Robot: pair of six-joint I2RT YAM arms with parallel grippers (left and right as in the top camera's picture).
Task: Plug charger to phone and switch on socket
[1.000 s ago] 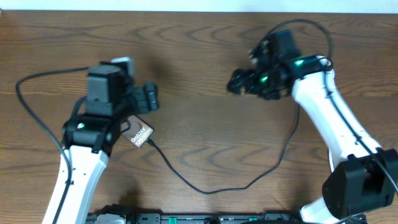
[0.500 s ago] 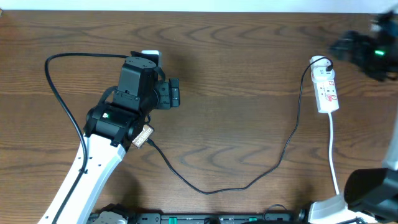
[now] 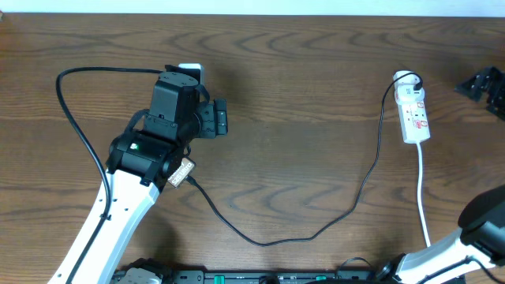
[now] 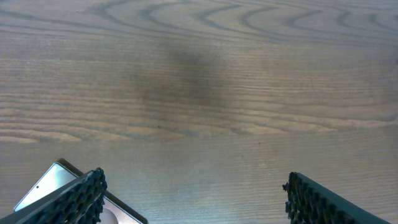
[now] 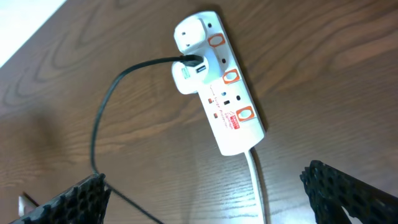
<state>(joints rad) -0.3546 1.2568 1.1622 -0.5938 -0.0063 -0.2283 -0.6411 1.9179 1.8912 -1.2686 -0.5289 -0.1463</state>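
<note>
The phone (image 3: 183, 170) lies on the table, mostly hidden under my left arm; one corner shows in the left wrist view (image 4: 53, 183). The charger cable (image 3: 268, 241) runs from the phone's lower edge, where its tip (image 3: 192, 181) meets the phone, across the table to a white plug (image 3: 405, 78) in the socket strip (image 3: 416, 118). I cannot tell if the tip is seated. My left gripper (image 3: 218, 118) is open and empty, just beyond the phone (image 4: 193, 205). My right gripper (image 3: 483, 83) is open and empty, right of the strip (image 5: 208, 199). The strip (image 5: 227, 99) and plug (image 5: 185, 78) show in the right wrist view.
The strip's white cord (image 3: 424, 197) runs toward the front edge at the right. A black arm cable (image 3: 71, 118) loops at the left. The table's far edge lies along the top of the overhead view.
My right arm left the socket strip and swung to the far right, uncovering the strip. My left arm shifted up and right over the phone, then stayed still.
</note>
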